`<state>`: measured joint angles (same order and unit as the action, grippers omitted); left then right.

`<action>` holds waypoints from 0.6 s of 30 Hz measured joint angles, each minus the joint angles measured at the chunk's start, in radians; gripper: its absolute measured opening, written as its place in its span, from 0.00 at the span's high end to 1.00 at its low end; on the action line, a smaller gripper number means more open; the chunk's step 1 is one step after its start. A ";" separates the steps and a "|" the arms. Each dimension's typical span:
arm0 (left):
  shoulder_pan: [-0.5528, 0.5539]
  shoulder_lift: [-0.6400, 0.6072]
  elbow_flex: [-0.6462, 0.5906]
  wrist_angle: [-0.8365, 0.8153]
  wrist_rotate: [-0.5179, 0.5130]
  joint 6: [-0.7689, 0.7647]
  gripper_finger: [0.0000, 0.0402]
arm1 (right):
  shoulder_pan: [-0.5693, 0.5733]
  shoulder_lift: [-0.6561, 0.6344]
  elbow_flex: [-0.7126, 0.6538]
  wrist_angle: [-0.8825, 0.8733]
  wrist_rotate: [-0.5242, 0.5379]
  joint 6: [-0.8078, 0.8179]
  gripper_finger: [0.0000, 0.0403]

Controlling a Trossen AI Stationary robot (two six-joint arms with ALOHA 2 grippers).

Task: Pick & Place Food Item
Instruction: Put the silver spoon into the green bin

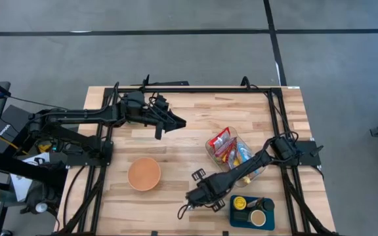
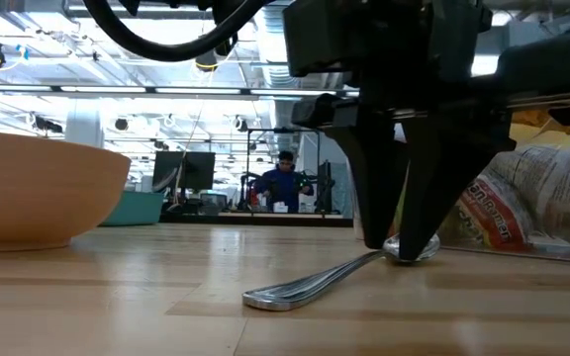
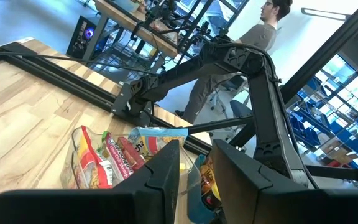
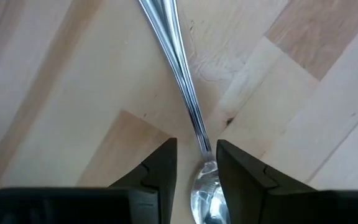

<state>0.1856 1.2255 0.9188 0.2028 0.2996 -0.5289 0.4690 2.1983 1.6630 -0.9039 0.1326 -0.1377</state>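
Observation:
A metal spoon (image 4: 185, 81) lies flat on the wooden table, its handle end (image 2: 265, 295) toward the near edge; it also shows in the high view (image 1: 182, 211). My right gripper (image 4: 196, 155) points down over it, slightly open. One finger stands on each side of the spoon's neck, just above its bowl (image 2: 414, 249), with the tips down at the table. In the high view my right gripper (image 1: 194, 196) is near the front middle. My left gripper (image 1: 179, 123) hovers slightly open and empty over the far middle of the table. A clear container (image 1: 210, 152) holds several snack packets (image 1: 223, 141).
An orange bowl (image 1: 144, 174) stands left of the spoon and looms in the low view (image 2: 38, 193). A blue tray (image 1: 233, 204) with small cups sits at the front right. Black rails frame the table's edges. People show in the room beyond (image 3: 263, 34).

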 joint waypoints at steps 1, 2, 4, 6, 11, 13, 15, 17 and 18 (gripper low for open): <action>0.000 0.000 0.000 0.000 0.000 0.000 0.78 | 0.000 0.000 0.000 0.000 0.000 -0.004 0.74; 0.000 0.000 0.000 0.000 0.000 0.000 0.78 | 0.000 0.000 0.000 0.000 0.000 -0.004 0.74; 0.000 0.000 0.000 0.000 0.000 0.000 0.78 | -0.001 0.000 0.000 0.000 0.000 -0.015 0.74; 0.000 0.000 0.000 0.000 0.000 0.000 0.78 | -0.001 0.000 0.000 0.003 -0.001 -0.042 0.74; 0.000 0.000 0.000 0.000 0.000 0.000 0.78 | -0.006 0.000 0.000 0.009 -0.004 -0.083 0.74; 0.000 0.000 0.000 0.000 0.000 0.000 0.78 | -0.012 0.000 0.000 0.012 -0.006 -0.083 0.74; 0.000 0.000 0.000 0.000 0.000 0.000 0.78 | -0.017 0.000 0.000 0.012 -0.012 -0.101 0.74; 0.000 0.000 0.000 0.000 0.000 0.000 0.78 | -0.022 0.000 0.000 0.020 -0.039 -0.129 0.74; 0.000 0.000 0.000 0.000 0.000 0.000 0.78 | -0.022 0.000 0.000 0.024 -0.052 -0.141 0.74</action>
<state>0.1856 1.2255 0.9188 0.2028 0.2996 -0.5289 0.4473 2.1983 1.6630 -0.8802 0.0804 -0.2789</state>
